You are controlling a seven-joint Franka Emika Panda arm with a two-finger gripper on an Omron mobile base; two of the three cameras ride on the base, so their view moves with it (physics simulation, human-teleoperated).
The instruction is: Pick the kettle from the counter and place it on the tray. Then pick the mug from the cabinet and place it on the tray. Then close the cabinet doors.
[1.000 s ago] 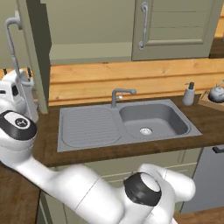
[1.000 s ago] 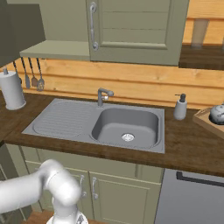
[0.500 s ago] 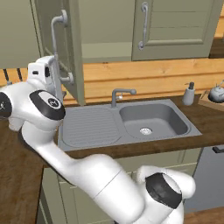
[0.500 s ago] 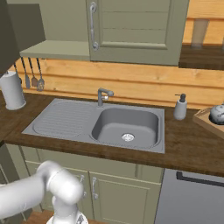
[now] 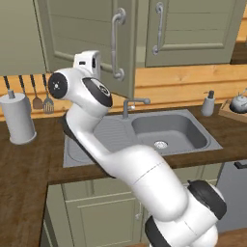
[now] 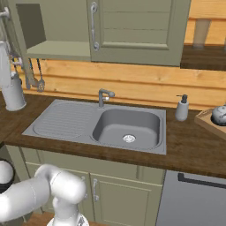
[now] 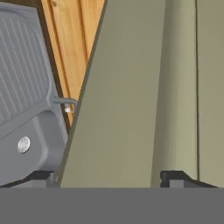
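I'm closing the cabinet doors: the left door (image 5: 91, 38) is standing partly ajar, my gripper (image 7: 107, 177) pressing its panel, tips spread wide, gripping nothing. The kettle (image 6: 219, 114) is sitting on the tray (image 6: 205, 123). Next I'm pushing the door flush. I'm seeing no writing or labels anywhere

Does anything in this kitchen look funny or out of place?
One thing: the left cabinet door is swung partly open, while the right door is flat shut. The robot's pincer sits right against the open door. The kettle sits in the tray. Nothing looks spilled or broken.
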